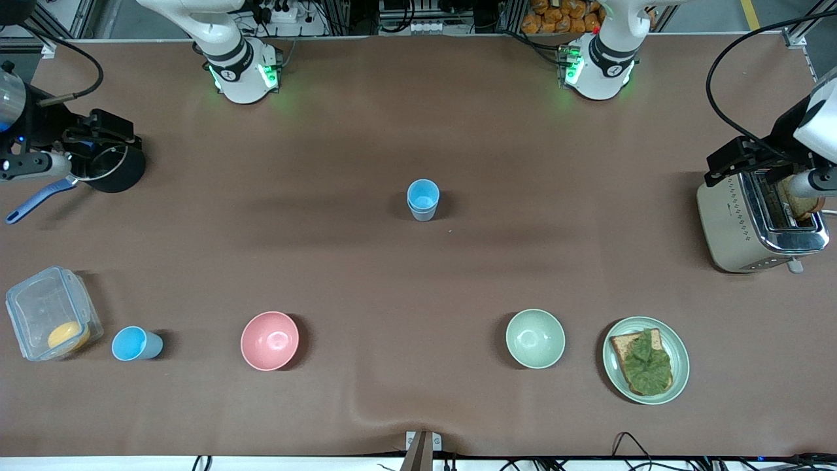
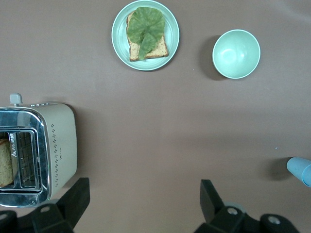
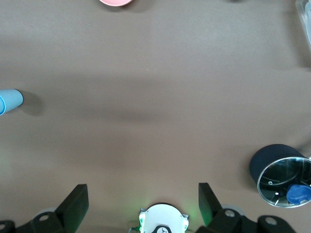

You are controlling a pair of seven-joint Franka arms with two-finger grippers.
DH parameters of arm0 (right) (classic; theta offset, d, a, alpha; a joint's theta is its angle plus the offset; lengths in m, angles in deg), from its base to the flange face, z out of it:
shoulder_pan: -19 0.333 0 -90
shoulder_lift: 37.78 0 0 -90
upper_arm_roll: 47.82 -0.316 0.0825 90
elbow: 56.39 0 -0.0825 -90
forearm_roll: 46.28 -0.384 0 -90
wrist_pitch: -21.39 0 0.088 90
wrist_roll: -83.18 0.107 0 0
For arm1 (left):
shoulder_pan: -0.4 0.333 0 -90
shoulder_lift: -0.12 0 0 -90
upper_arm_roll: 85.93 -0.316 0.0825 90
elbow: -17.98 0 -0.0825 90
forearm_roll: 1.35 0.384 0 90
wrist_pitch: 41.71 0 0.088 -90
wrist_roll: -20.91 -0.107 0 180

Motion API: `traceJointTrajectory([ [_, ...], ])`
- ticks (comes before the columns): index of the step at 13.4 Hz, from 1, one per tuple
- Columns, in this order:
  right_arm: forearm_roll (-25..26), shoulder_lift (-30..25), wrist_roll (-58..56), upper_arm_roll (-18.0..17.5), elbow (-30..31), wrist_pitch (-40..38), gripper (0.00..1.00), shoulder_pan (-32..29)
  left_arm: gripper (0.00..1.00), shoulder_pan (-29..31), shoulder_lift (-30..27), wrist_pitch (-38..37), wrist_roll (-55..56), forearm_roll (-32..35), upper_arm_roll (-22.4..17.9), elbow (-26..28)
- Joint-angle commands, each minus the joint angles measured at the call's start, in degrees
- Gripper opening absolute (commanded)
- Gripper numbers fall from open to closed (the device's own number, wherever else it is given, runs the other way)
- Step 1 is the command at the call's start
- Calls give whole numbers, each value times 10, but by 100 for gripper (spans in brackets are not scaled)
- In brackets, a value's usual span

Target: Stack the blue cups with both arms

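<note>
Two blue cups (image 1: pixel 423 199) stand nested, one inside the other, at the middle of the table; their side shows at the edge of the left wrist view (image 2: pixel 301 170) and of the right wrist view (image 3: pixel 9 101). A third blue cup (image 1: pixel 136 343) sits near the front camera at the right arm's end, beside a clear box. My left gripper (image 1: pixel 742 159) (image 2: pixel 144 191) hangs open and empty over the toaster's end of the table. My right gripper (image 1: pixel 104 134) (image 3: pixel 143 194) hangs open and empty beside the black pot. Both arms are drawn back from the cups.
A pink bowl (image 1: pixel 269 340) and a pale green bowl (image 1: pixel 535 338) (image 2: pixel 236 53) sit nearer the front camera than the nested cups. A plate with toast and lettuce (image 1: pixel 645 360), a toaster (image 1: pixel 752 222), a lidded black pot (image 1: pixel 118 169) (image 3: pixel 281 180) and a clear box (image 1: pixel 49 314) line the table's ends.
</note>
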State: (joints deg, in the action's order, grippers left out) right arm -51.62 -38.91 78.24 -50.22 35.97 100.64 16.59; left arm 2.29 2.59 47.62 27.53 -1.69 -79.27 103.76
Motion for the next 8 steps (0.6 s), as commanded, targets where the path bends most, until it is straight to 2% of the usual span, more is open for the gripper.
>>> traceJointTrajectory([
  [1, -3, -9, 17, -5, 14, 14, 100, 16, 100, -2, -26, -6, -3, -16, -7, 26],
  [8, 13, -10, 17, -4, 13, 15, 100, 19, 100, -5, -22, -5, -11, -12, -9, 26],
])
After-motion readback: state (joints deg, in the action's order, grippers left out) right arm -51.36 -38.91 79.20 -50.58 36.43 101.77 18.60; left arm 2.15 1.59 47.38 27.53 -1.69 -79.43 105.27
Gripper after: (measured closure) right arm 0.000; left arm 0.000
